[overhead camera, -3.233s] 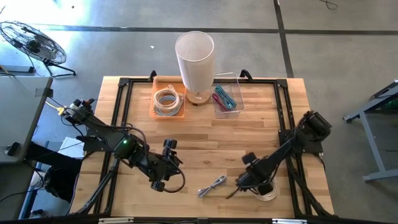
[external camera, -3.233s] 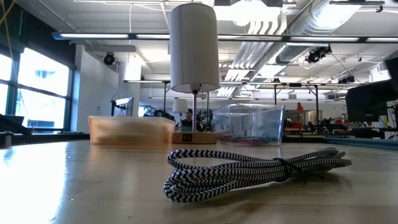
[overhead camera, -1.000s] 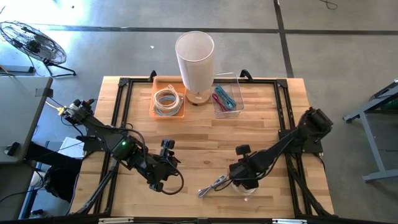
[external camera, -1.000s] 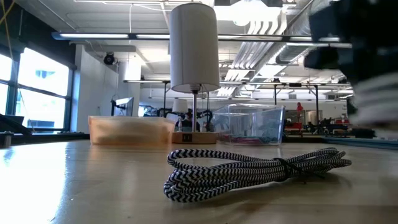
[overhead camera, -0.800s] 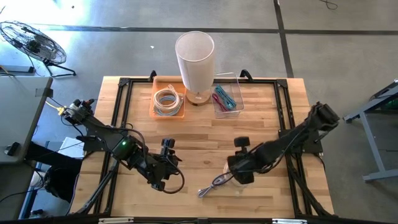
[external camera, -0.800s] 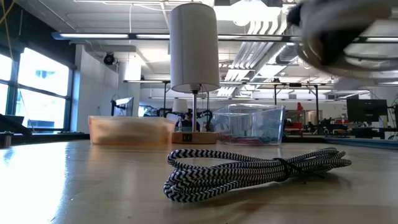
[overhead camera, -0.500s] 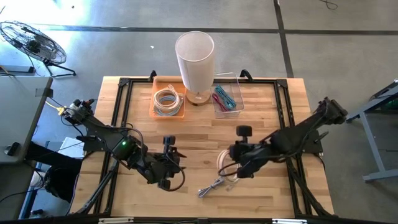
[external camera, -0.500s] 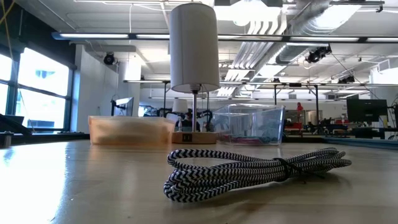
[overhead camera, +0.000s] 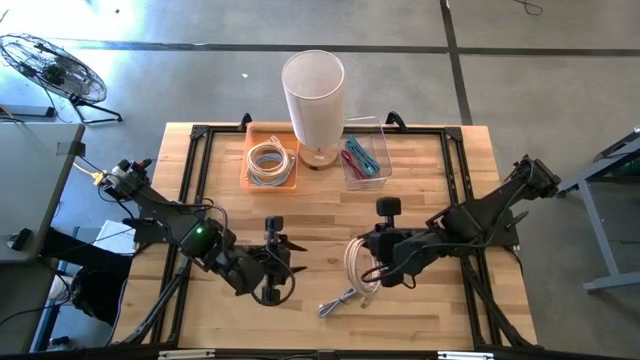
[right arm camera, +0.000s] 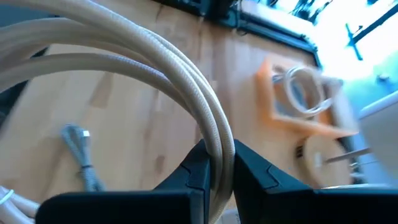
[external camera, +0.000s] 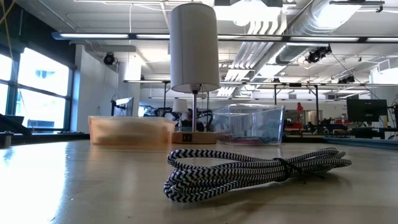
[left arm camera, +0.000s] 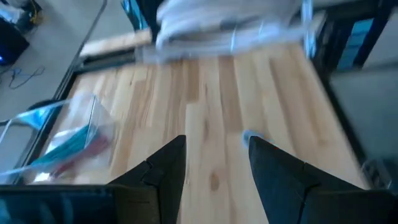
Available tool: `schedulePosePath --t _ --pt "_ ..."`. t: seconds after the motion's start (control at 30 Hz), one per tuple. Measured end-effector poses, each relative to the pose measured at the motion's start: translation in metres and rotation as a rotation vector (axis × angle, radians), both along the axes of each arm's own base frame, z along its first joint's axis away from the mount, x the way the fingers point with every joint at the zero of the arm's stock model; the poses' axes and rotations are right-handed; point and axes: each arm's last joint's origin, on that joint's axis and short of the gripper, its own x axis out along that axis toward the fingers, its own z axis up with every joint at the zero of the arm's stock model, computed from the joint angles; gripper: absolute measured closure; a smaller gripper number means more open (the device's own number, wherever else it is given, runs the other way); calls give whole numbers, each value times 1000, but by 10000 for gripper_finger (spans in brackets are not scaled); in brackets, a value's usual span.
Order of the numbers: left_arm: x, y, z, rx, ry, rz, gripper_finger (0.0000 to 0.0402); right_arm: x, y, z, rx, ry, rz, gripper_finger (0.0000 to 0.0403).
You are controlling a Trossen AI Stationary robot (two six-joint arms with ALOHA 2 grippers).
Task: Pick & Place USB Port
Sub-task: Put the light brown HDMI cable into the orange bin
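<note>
A cream coiled USB cable [overhead camera: 354,266] is in my right gripper [overhead camera: 374,262], which is shut on it above the table's middle-near part. In the right wrist view its strands [right arm camera: 186,81] arch away from my right gripper [right arm camera: 216,167]. A black-and-white braided cable [overhead camera: 340,298] lies flat on the table just nearer than the coil and fills the low view [external camera: 249,170]. My left gripper [overhead camera: 276,256] is open, left of both cables, touching nothing; its own view shows my left gripper [left arm camera: 214,152] over bare wood. My right gripper pinches a bundle of cream strands [right arm camera: 215,140] of the coil's loop between its two fingers [right arm camera: 198,171]. The fingers lie across the strands. The coil is lifted clear of the table and reaches toward the table's near edge from the fingers.
At the far edge stand an orange tray [overhead camera: 249,180] holding a white coiled cable [overhead camera: 269,160], a white-shaded lamp [overhead camera: 313,92] and a clear bin [overhead camera: 381,171] with coloured cables. Bare wood lies between these and the arms.
My right gripper, shut on the cream coil, has risen from the near-right part of the table and moved toward the left and far edges. The coil has come clear of the table with it. In the low view it crossed the picture's top and left it.
</note>
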Motion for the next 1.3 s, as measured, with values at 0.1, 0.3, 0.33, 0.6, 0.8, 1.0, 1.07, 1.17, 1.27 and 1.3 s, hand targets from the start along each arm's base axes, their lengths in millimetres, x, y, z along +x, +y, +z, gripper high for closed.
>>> schedulePosePath --t 0.1,0.3,0.33,0.6,0.8,1.0,1.07,1.17,1.27,1.3 --pt "5 -2 9 -36 -101 28 231 2 0 2 -77 -27 9 369" --pt "10 -3 24 24 -246 51 231 7 -2 11 -234 -121 -26 369" --pt "10 -3 25 61 -253 66 231 7 -2 13 -263 -134 -32 369" --pt "10 -1 29 120 -293 139 231 6 -6 40 -423 -214 -136 369" --pt "12 -3 34 68 -337 103 231 5 -8 56 -462 -246 -142 369" --pt "17 -1 43 -59 -417 33 231 8 -6 65 -500 -294 -113 370" --pt "20 3 44 -127 -435 60 231 9 -6 67 -514 -306 -105 370" --pt "23 8 44 -191 -443 90 231 10 -5 70 -537 -317 -92 370" --pt "26 13 44 -228 -443 72 231 10 -4 71 -544 -320 -74 370" --pt "28 14 44 -239 -440 58 231 10 -4 71 -544 -320 -68 370"
